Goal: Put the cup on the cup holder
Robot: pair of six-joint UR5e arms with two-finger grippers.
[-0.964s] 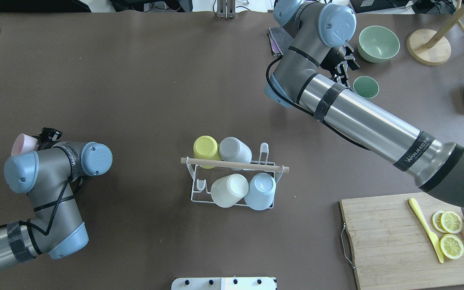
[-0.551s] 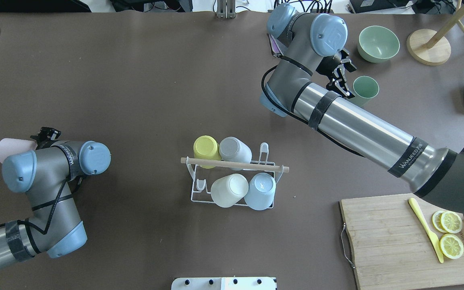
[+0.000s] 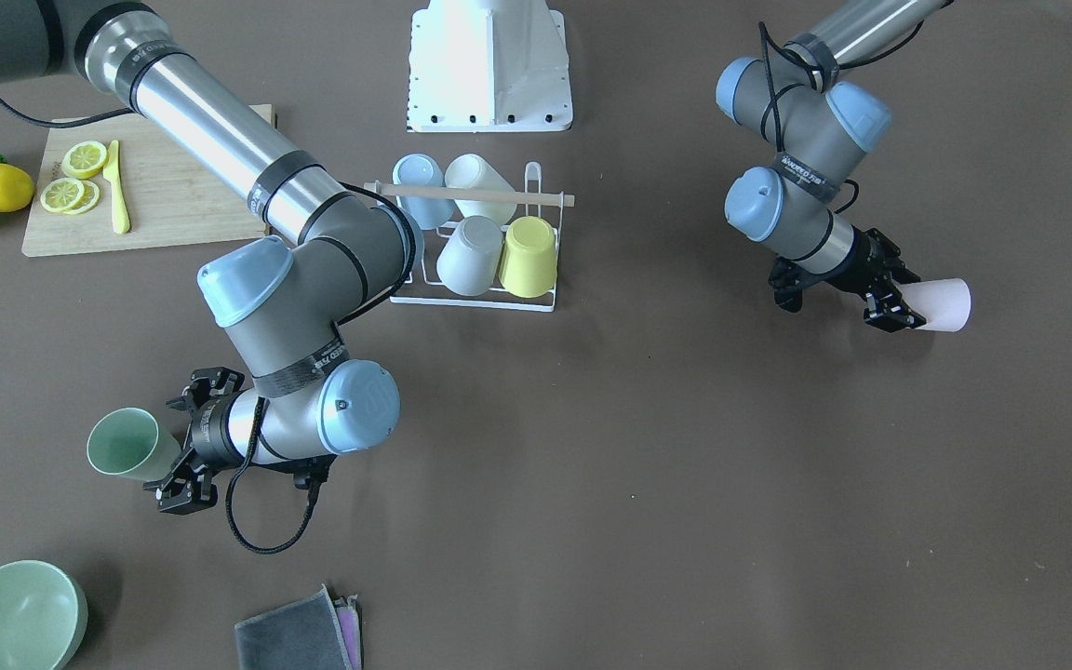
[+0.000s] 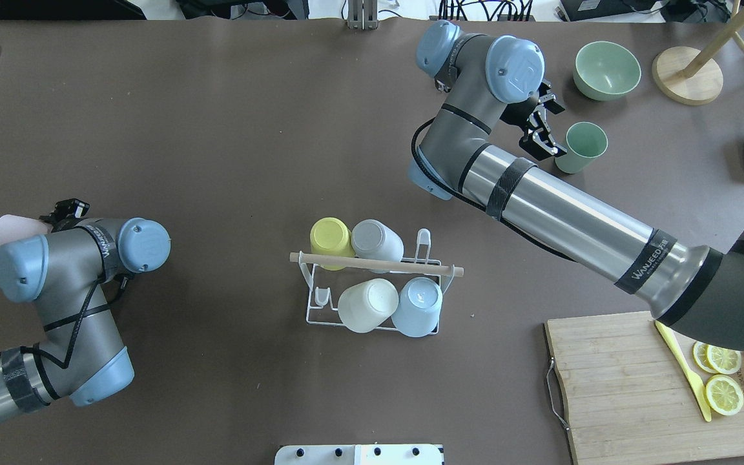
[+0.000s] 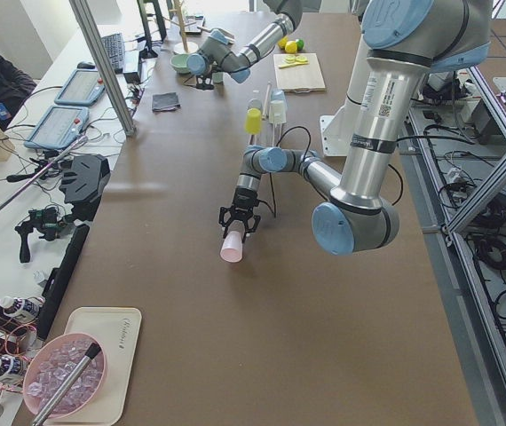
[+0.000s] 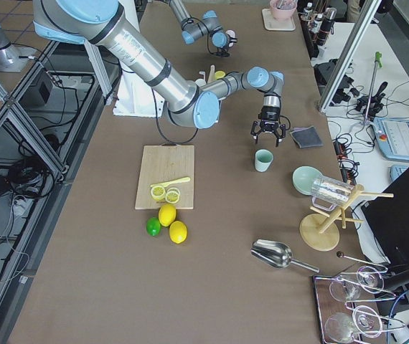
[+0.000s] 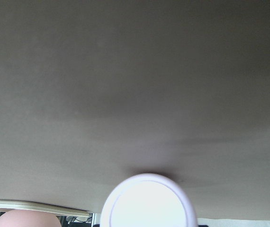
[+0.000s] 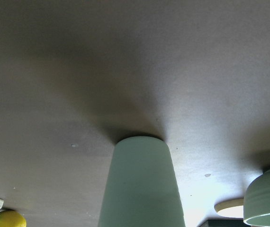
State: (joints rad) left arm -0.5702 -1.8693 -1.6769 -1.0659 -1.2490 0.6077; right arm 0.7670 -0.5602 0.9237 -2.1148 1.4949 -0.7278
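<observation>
Overhead exterior view shows the cup holder [image 4: 378,264] in the middle of the brown table [image 4: 230,142]. Its wooden rod runs from left to right, and four cups sit turned over on its prongs. The pink cup [image 3: 941,304] lies on its side with its long axis about level, pointing away from the left gripper [image 3: 899,298]. The fingers of this gripper are closing on the near end of the cup, well apart from the holder. The green cup [image 4: 582,145] stands upright on the table, mouth up, near a green bowl [image 4: 607,70]. The right gripper [image 4: 547,127] is spread wide just beside this cup and does not clamp it. A cutting board [image 4: 611,387] with lemon slices lies on the robot's right side.
</observation>
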